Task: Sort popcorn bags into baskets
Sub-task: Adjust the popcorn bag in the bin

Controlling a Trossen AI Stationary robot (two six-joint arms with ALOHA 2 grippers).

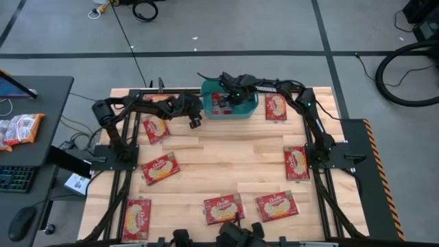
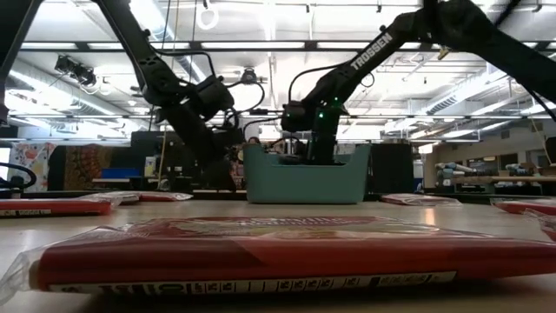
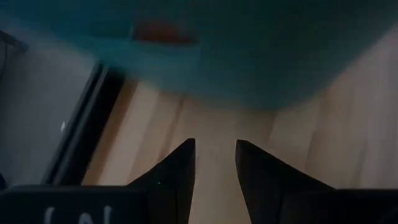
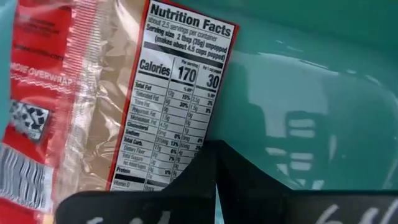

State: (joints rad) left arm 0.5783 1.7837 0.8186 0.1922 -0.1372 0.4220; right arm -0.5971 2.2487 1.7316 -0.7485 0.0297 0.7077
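Observation:
The teal basket (image 1: 208, 113) stands at the table's far middle. A red popcorn bag (image 4: 124, 93) lies inside it, back side up, with its nutrition panel showing. My right gripper (image 4: 214, 177) reaches down into the basket (image 4: 311, 93), fingers shut, with their tips at that bag's edge. My left gripper (image 3: 214, 152) hovers open over bare wood just left of the basket (image 3: 249, 50), with nothing between its fingers. Several more popcorn bags lie flat on the table, among them one at the left (image 1: 156, 128) and one right of the basket (image 1: 276, 106). My right gripper's shut fingertips (image 4: 205, 163) stand by the lower edge of the bag's nutrition panel (image 4: 186, 134), coming from above. I cannot tell whether they touch the bag or the basket floor.
More bags lie along the near edge (image 1: 223, 208), at the right (image 1: 296, 162) and at the left middle (image 1: 160, 168); one fills the low view's foreground (image 2: 261, 248). A dark desk to the left carries orange-and-white packets (image 1: 20, 129). Bare wood shows mid-table.

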